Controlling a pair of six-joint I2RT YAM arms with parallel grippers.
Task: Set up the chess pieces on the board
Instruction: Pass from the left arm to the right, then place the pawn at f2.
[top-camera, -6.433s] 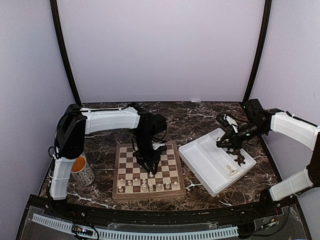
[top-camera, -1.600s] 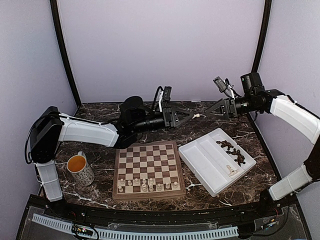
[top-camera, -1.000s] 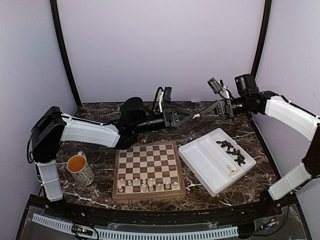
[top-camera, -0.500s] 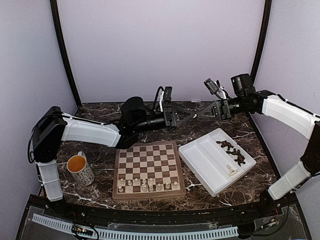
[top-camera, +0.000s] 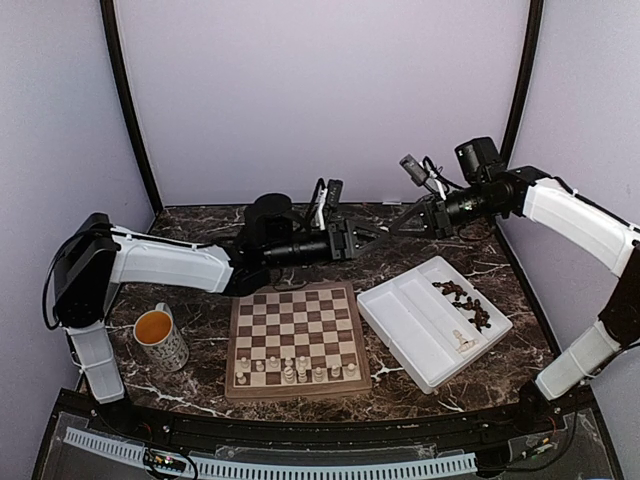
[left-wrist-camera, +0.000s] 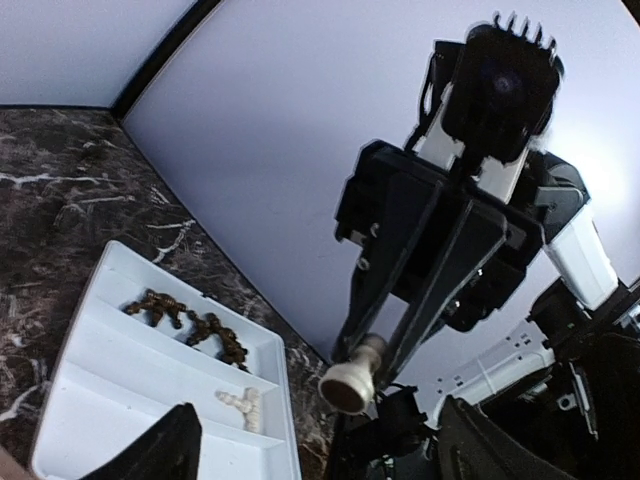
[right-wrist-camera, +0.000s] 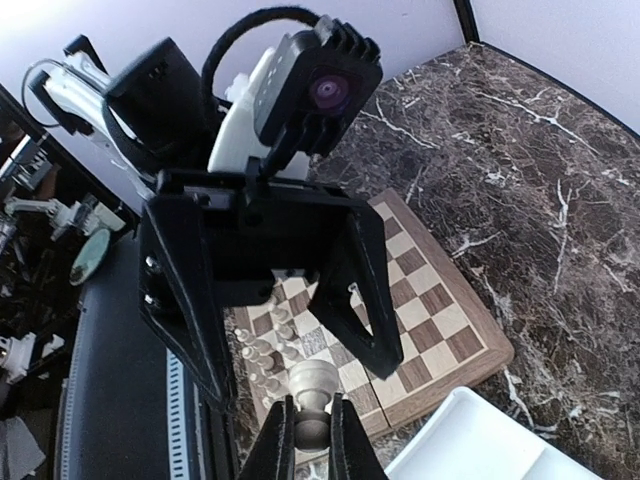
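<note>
A pale chess piece (right-wrist-camera: 312, 385) is up in the air over the back of the table (top-camera: 400, 250), pinched at its stem by the right claw (right-wrist-camera: 311, 428), whose two fingers are closed tight on it. From the left wrist view the piece's round base (left-wrist-camera: 352, 378) points toward that camera. The left claw (top-camera: 366, 236) faces it nose to nose with its fingers (left-wrist-camera: 170, 450) spread wide apart and gripping nothing; the piece sits in line with that gap, but whether it touches either finger cannot be told.

Below and nearer the arms' bases lies the board (top-camera: 297, 300), flat on the table. More pale pieces (top-camera: 295, 372) stand upright in its two nearest rows.

Just right of the board sits a white tray (top-camera: 400, 320), set at an angle. A heap of dark pieces (top-camera: 462, 298) lies in its far compartment, and a few pale ones (top-camera: 462, 340) lie toward its near right corner.

A mug (top-camera: 165, 345) of orange liquid stands left of the board.
</note>
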